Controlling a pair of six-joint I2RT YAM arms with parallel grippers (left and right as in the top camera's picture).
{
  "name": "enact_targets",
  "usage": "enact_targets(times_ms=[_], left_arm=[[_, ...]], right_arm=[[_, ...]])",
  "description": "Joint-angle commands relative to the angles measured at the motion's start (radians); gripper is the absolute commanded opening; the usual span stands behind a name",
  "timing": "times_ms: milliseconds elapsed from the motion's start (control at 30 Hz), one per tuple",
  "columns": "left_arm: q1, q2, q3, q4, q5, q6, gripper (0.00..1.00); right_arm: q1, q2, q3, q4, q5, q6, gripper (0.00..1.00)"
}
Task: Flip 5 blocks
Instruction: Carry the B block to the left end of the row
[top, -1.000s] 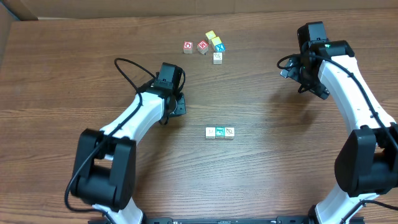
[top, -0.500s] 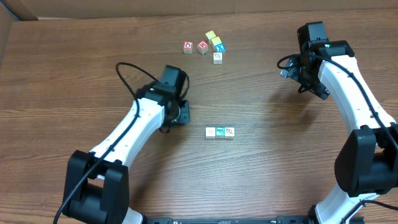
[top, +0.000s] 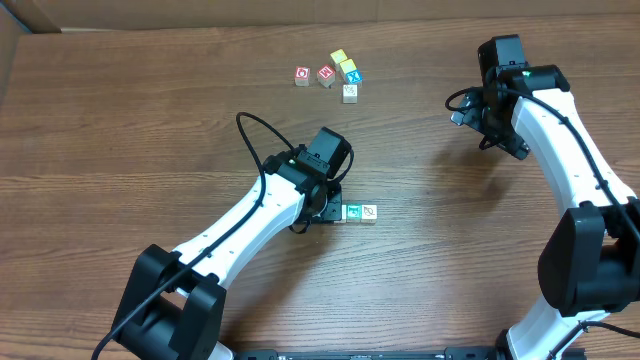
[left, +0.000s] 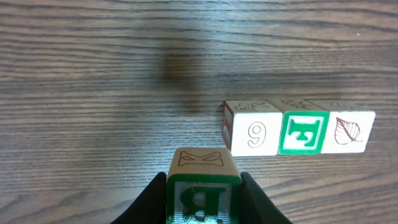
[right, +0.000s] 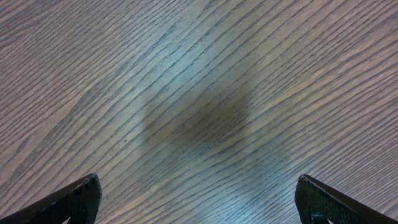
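Plainly, left tool (left: 203, 198) clamps block (left: 201, 163) lettered B.

The pale wooden cube (left: 202, 190) in the left gripper (left: 203, 202) shows a green B. Just ahead, a white wooden cube (left: 254, 132) reads 9, its green-framed neighbour (left: 304, 132) E.

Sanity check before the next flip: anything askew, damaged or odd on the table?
Nothing damaged or spilled. The row is straight. Only the far cluster sits loose, its blocks turned at different angles. The left gripper holds a B block.
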Motion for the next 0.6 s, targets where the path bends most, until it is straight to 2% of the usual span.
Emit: enact_targets(times_ms=[0,567], left_arm=[[-0.006,-0.017,-0.006,0.006,-0.049,-0.054,0.26],[-0.006,-0.011,-0.097,0.121,-0.08,-0.053,0.27]], right_arm=[[0.002,-0.023,0.005,0.005,0.005,0.001,1.0],[0.002,-0.023,0.005,0.005,0.005,0.001,1.0]])
